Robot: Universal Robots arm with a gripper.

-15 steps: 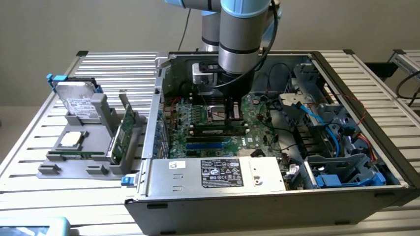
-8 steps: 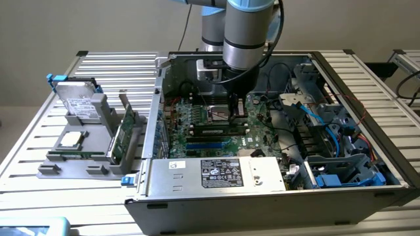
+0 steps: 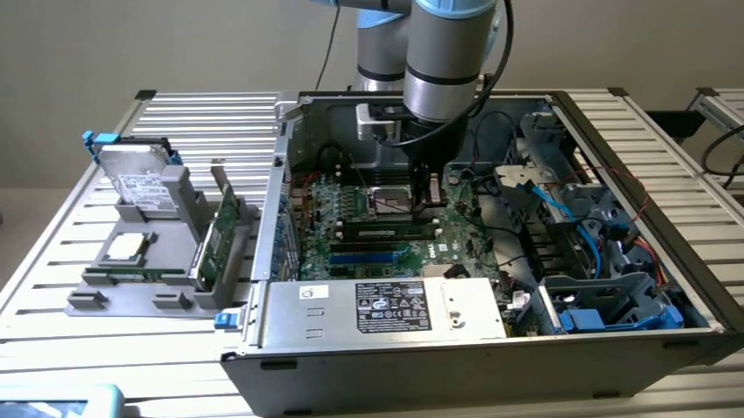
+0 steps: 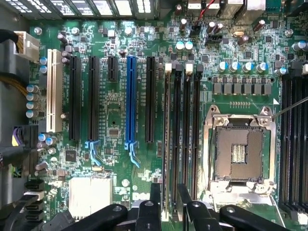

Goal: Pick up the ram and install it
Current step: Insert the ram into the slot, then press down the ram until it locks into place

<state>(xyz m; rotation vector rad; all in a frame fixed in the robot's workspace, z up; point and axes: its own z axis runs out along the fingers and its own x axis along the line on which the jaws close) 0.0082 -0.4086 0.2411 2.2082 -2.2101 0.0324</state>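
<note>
The motherboard (image 4: 110,125) is glossy green board with matt black and blue plastic slots (image 4: 131,96). The case (image 3: 348,383) around it is dull grey sheet metal; the hand (image 4: 168,187) looks matt black.

Above the processor socket (image 4: 238,151), the case (image 3: 465,374) is lying open, and the arm (image 3: 442,61) is occupying that overhead room. Just beside the socket, the gripper (image 4: 168,190) is straddling the memory stick (image 4: 167,134), its fingers (image 4: 155,192) standing apart and leaving only a sliver of gap on either side. Long black slots (image 4: 186,130) are crowding the strip between stick and socket. Farther from the socket, toward the exterior view's right, blue cables (image 3: 559,207) are looping across the space; nearer the camera than the socket, the power box (image 3: 465,309) is walling that side off.
</note>
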